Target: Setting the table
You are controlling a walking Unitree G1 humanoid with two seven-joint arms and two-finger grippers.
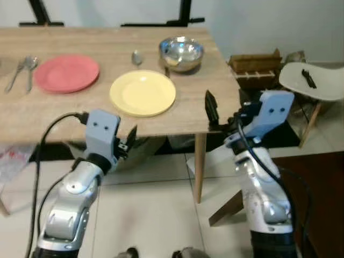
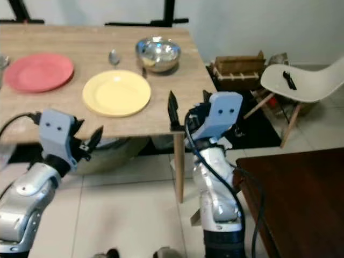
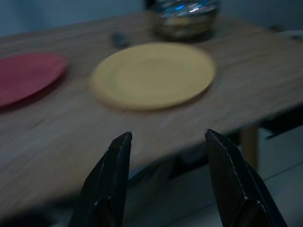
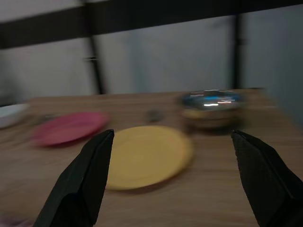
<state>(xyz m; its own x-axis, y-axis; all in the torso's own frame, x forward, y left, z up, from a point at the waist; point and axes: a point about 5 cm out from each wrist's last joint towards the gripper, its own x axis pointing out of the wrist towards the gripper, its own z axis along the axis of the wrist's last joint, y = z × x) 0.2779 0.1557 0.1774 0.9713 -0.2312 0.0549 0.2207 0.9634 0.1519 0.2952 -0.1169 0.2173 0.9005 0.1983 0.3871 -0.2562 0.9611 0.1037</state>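
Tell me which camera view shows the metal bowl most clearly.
The left eye view: the metal bowl is sharp there, seen from above with its inside visible. The right eye view is similar. Both wrist views show it dark and blurred beyond the yellow plate.

No legible text — (none anywhere)

Light wood table [image 1: 64, 115] stood on pale tiled floor [image 1: 150, 215], w/ a slim wooden leg [image 1: 199, 166] under its near right corner. Plain white wall [image 1: 269, 21] ran behind; black stand legs [image 1: 161, 22] showed at the table's far edge. Right of the table: brown wooden crate [image 1: 253, 65] on the floor, white shell chair [image 1: 312, 80] on wooden legs w/ a small dark item on the seat. Dark brown wood surface [image 2: 301, 204] filled the near right corner. Even, soft light.
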